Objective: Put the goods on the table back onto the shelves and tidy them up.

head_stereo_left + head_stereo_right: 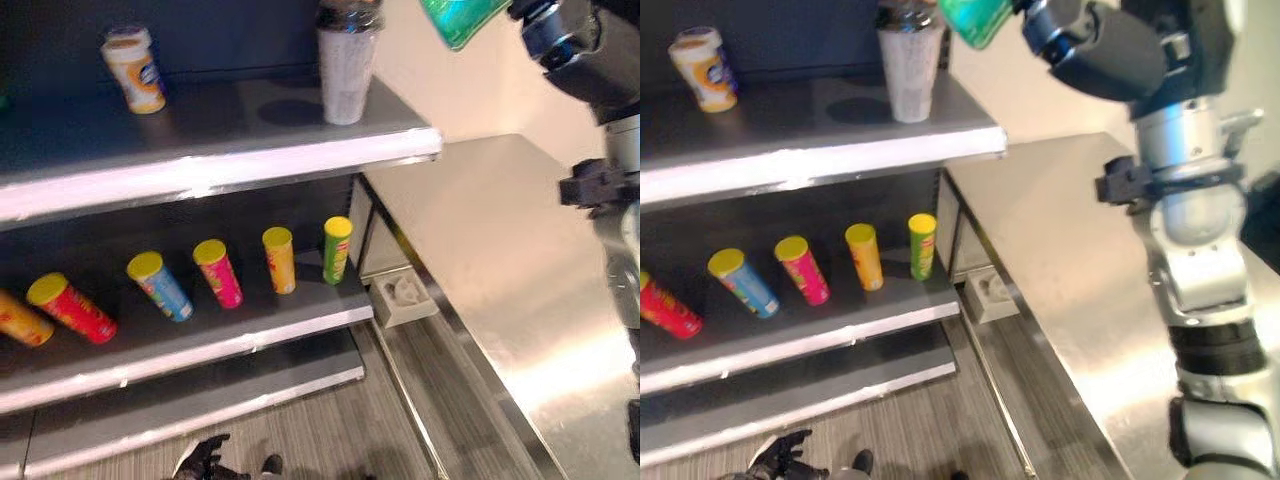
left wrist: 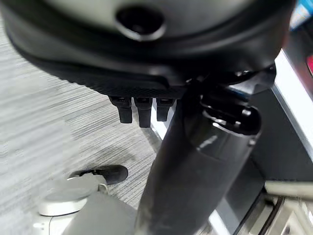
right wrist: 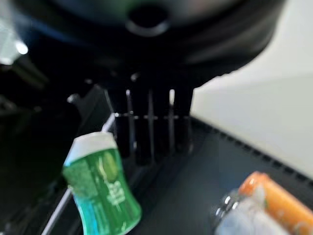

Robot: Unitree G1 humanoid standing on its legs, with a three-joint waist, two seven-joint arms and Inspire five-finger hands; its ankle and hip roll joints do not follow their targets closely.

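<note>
**Supervisor:** What do you have in the right hand?

**Operator:** I see the right hand (image 3: 146, 122) raised above the top shelf (image 1: 230, 170), fingers and thumb closed round a green bottle (image 3: 100, 188) with a white cap. In the head views the bottle sits at the upper edge, just right of the tall white cup.

**Supervisor:** Which cup?

**Operator:** A white cup (image 1: 346, 75) with a clear lid, upright near the right end of the top shelf. Far to its left on the same shelf stands a small tub (image 1: 134, 70), white and orange, tilted in my view.

**Supervisor:** And below?

**Operator:** On the middle shelf (image 1: 200, 350) I count a row of yellow-lidded cans: a green can (image 1: 337, 249), an orange-yellow can (image 1: 280, 259), a pink can (image 1: 218, 272), a blue can (image 1: 160, 285) and a red can (image 1: 72, 307), each apart from its neighbour.

**Supervisor:** The bench?

**Operator:** The steel bench (image 1: 500, 260) lies to the right of the shelves.

**Supervisor:** Left hand?

**Operator:** The left hand (image 1: 205, 457) hangs low over the grey floor (image 2: 58, 112), holding nothing, fingers straight and relaxed in its wrist view.
</note>
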